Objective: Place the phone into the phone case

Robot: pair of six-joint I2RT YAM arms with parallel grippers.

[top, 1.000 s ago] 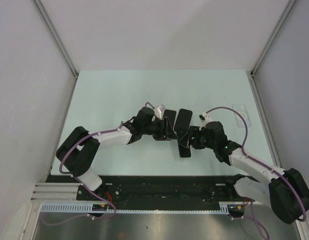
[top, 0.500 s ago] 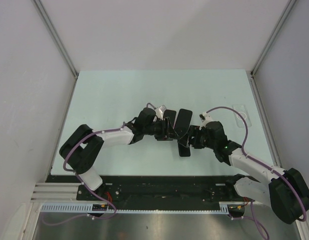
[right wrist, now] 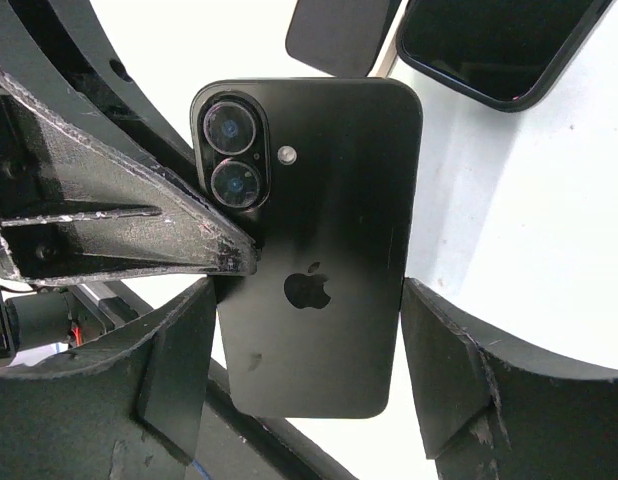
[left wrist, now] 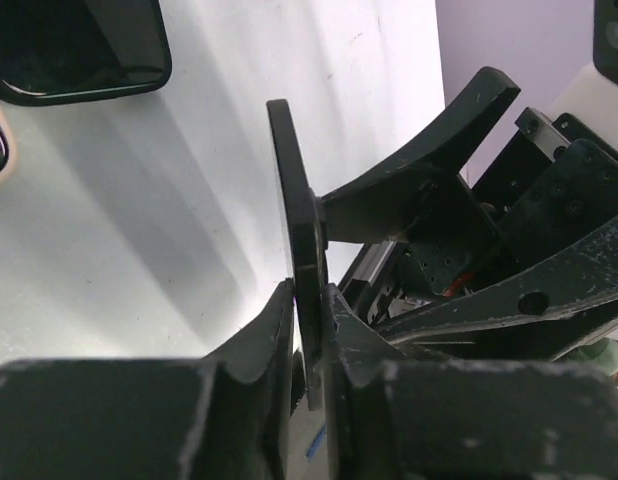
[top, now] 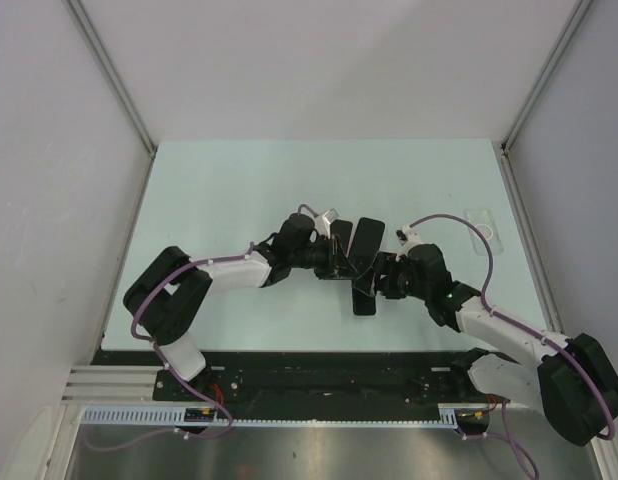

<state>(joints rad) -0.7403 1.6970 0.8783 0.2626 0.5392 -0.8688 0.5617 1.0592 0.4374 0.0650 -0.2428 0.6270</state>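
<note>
The phone (right wrist: 314, 250) was held up off the tabletop (top: 239, 190), near its middle, between the two arms. In the right wrist view its dark back faced the camera, twin lenses at the upper left and the logo near the centre. The right hand (right wrist: 307, 310) gripped it across its width, one finger against each long edge, so its jaws stood fairly wide around the body. The left hand (left wrist: 309, 345) came in from the other side and was closed narrowly on the phone's thickness. In its own wrist view the phone showed edge-on, a thin dark blade pinched between the two fingertips. One curved finger of the right hand met that same edge a little higher up.

Two dark flat slabs lay side by side on the tabletop just beyond the hands: a glossy slab (top: 366, 240) and a matte slab (top: 341, 236). Whether they were phones or cases could not be told. What looked like a clear phone case (top: 486, 228) lay flat near the right edge of the tabletop, well apart from the phone.
</note>
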